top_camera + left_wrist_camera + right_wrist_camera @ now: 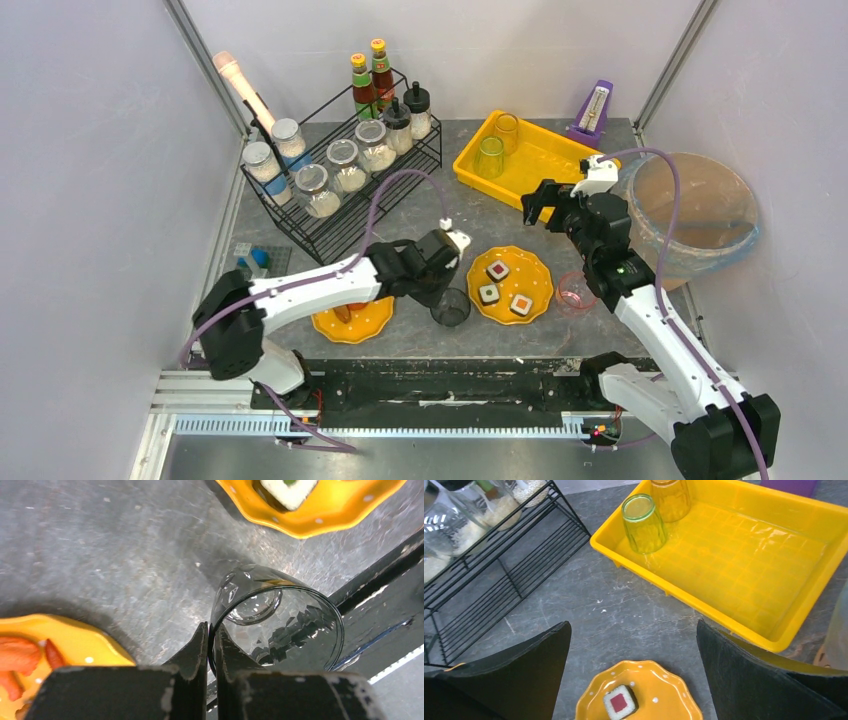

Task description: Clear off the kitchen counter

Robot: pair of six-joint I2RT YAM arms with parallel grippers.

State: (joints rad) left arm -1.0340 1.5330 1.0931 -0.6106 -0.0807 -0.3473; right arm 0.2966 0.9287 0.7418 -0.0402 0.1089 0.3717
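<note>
On the dark-grey kitchen counter (450, 205) a smoky dark glass (450, 307) stands between two orange plates. My left gripper (441, 283) is shut on that glass. In the left wrist view one finger is inside and one outside the glass (280, 625), and the gripper (212, 630) pinches the rim's near wall. My right gripper (543, 198) hangs open over bare counter (634, 600), between the yellow tray (749, 560) and the sushi plate (669, 692). Nothing is between the fingers of the right gripper (632, 624).
The yellow tray (545, 165) holds a green glass (490, 157) and an amber one (506, 130). The sushi plate (538, 272), a second orange plate (355, 322), a pink glass (575, 293), a black wire rack (330, 215) of jars and a large bowl (690, 210) share the counter.
</note>
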